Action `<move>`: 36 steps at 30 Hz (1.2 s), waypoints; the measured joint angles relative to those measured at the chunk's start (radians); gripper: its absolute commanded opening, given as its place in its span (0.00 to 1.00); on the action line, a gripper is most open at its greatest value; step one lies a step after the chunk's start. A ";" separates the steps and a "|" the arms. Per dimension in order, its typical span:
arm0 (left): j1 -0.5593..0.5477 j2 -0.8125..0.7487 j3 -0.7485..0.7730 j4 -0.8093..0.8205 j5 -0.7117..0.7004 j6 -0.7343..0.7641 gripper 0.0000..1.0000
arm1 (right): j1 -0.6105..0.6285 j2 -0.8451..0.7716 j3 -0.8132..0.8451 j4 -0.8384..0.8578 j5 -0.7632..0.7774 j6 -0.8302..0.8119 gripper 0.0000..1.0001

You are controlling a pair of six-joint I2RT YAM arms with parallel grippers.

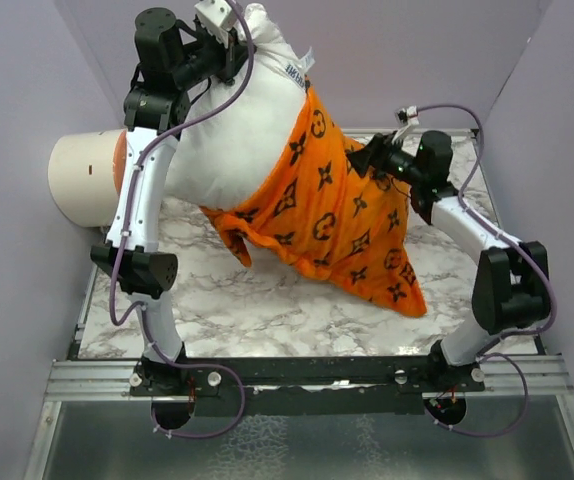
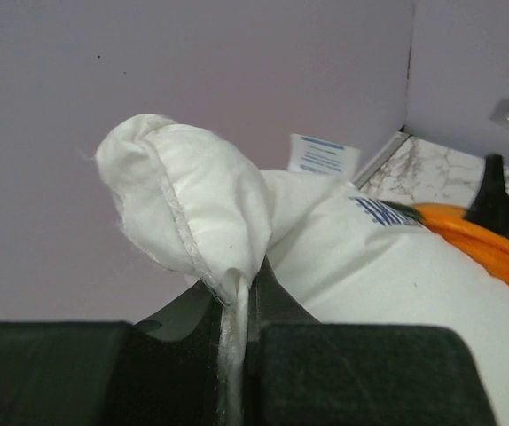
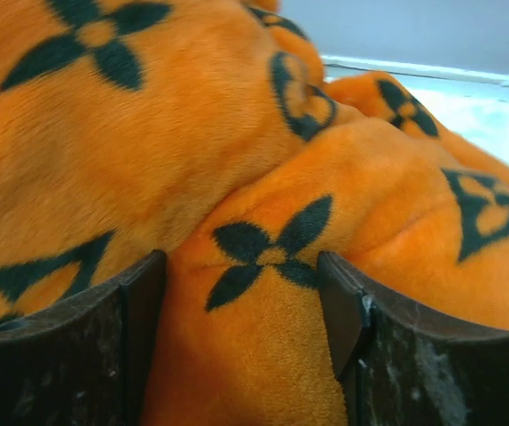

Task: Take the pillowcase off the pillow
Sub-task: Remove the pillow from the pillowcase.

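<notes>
- My left hand (image 2: 239, 302) is clamped on a corner of the pillow (image 1: 232, 130), which is raised high at the back.
- The pillowcase (image 1: 327, 215) covers only the pillow's lower right end, and its tail drapes onto the worktop (image 1: 267, 310).
- My right hand (image 3: 241, 266) straddles a pillowcase fold with its fingers apart. It does not grip yet.

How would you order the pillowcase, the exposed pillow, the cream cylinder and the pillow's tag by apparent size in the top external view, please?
1. pillowcase
2. exposed pillow, lifted nearer the camera and partly covered, so its gap from first is unsure
3. cream cylinder
4. tag
</notes>
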 measured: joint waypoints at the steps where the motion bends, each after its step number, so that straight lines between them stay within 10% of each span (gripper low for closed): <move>1: -0.002 0.026 0.021 0.016 -0.016 -0.008 0.00 | 0.023 -0.036 -0.069 0.030 0.009 -0.005 0.66; 13: -0.146 0.171 0.128 0.354 -0.097 0.099 0.00 | 0.410 -0.339 -0.424 0.239 0.208 -0.074 0.80; 36: -0.257 -0.082 0.010 0.447 0.109 -0.026 0.00 | 0.401 -0.208 -0.229 0.198 0.442 -0.194 0.83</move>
